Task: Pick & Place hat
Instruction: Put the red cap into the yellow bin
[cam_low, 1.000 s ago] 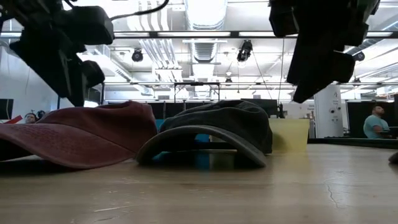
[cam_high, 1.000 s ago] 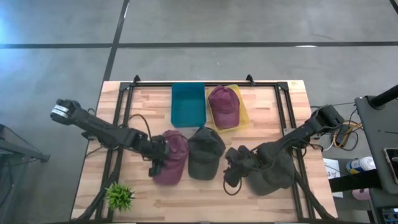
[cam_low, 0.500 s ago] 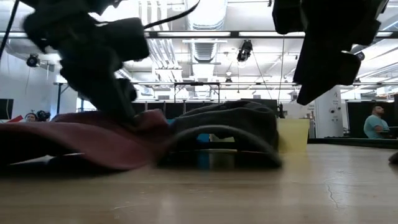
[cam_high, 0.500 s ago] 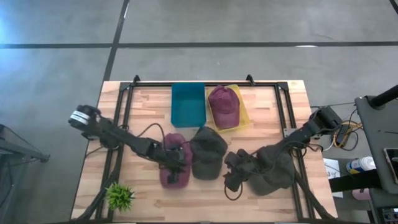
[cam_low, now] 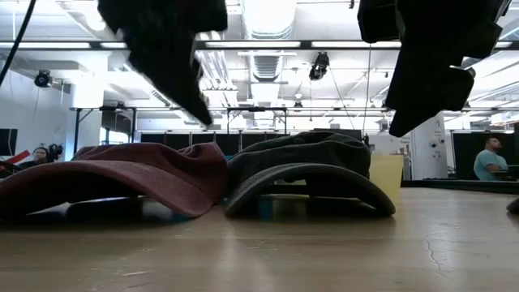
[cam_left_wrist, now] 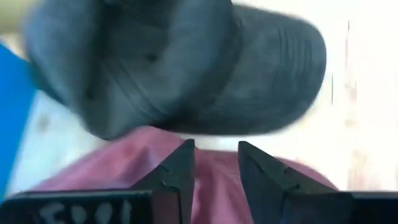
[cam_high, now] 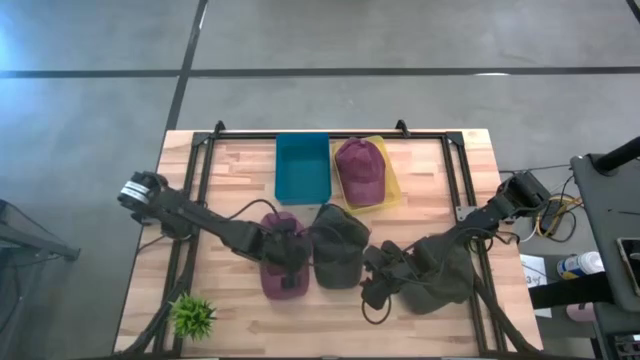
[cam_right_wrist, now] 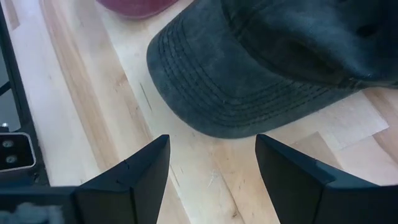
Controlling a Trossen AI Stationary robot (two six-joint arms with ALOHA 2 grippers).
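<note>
A maroon hat point(cam_high: 280, 272) lies crown up on the wooden table, pushed against a dark grey-green hat point(cam_high: 338, 250) to its right. My left gripper point(cam_high: 288, 252) hovers over the maroon hat's crown point(cam_left_wrist: 217, 186), fingers open by a narrow gap and clear of it in the low view point(cam_low: 199, 113). My right gripper point(cam_high: 374, 278) stands part open over bare table just short of the dark hat's brim point(cam_right_wrist: 249, 106). A second dark hat point(cam_high: 440, 278) lies under the right arm. Another maroon hat point(cam_high: 360, 170) rests in the yellow bin point(cam_high: 392, 185).
A blue bin point(cam_high: 302, 166) stands beside the yellow one at the table's far edge. A small green plant point(cam_high: 192, 315) sits at the near left corner. A black frame point(cam_high: 205, 170) runs around the table. People show in the room behind point(cam_low: 489, 158).
My left gripper has swept toward the table's right, across the maroon hat, then risen clear of it. The maroon hat has been pressed flatter and slid right against the dark hat, which has shifted a little to the right.
</note>
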